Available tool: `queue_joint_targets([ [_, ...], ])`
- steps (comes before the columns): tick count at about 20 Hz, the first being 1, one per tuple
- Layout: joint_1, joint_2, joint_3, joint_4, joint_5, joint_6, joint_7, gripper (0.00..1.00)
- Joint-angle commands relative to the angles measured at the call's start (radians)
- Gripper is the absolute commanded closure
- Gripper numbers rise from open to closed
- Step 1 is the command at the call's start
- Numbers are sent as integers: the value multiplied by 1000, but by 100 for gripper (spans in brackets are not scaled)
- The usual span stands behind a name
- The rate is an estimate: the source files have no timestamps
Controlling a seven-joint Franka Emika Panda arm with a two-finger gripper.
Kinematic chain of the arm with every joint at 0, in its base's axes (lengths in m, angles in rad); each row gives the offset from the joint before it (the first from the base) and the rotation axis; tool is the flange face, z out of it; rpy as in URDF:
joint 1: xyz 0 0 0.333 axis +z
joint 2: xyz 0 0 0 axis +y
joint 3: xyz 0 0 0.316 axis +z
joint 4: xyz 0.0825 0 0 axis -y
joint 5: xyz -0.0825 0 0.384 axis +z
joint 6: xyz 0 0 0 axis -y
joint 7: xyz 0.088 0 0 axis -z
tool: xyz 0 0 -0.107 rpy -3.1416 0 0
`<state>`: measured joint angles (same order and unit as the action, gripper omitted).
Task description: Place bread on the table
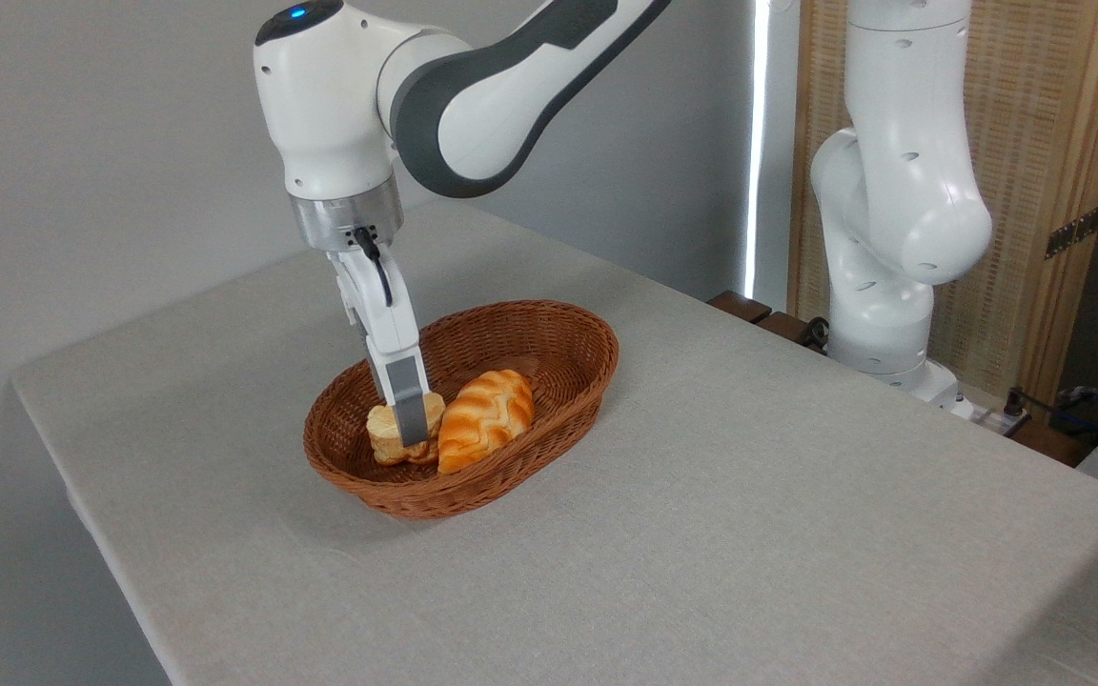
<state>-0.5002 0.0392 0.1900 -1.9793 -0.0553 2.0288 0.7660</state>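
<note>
The bread (383,431) is a small round bun with a pale top and a ridged golden base, lying at the left end of a brown wicker basket (576,329). My gripper (411,433) reaches straight down into the basket and straddles the bun. One grey-tipped finger (406,405) lies against the bun's near side, and the other finger is hidden behind it. The jaws are open and not pressing on the bun. The table (749,534), covered in light grey cloth, carries the basket.
An orange-glazed braided loaf (487,414) lies in the basket right beside the bun. The arm's white base (892,238) stands at the table's far right edge, with cables past it. The table's left corner (30,381) is sharp.
</note>
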Motion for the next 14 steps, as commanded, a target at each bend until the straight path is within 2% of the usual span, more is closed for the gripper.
queue_joint_targets([
  [1, -9, 5, 11, -10, 9, 19, 18, 0],
  [5, -11, 14, 11, -10, 11, 18, 18, 0],
  [6, -11, 14, 11, -10, 32, 17, 18, 6],
  [7, -11, 14, 9, -10, 54, 17, 18, 20],
  [9, -9, 14, 9, -10, 55, 17, 16, 49],
  [10, -9, 13, 11, -10, 55, 13, 18, 53],
  [14, -9, 13, 11, -9, 55, 10, 16, 52],
])
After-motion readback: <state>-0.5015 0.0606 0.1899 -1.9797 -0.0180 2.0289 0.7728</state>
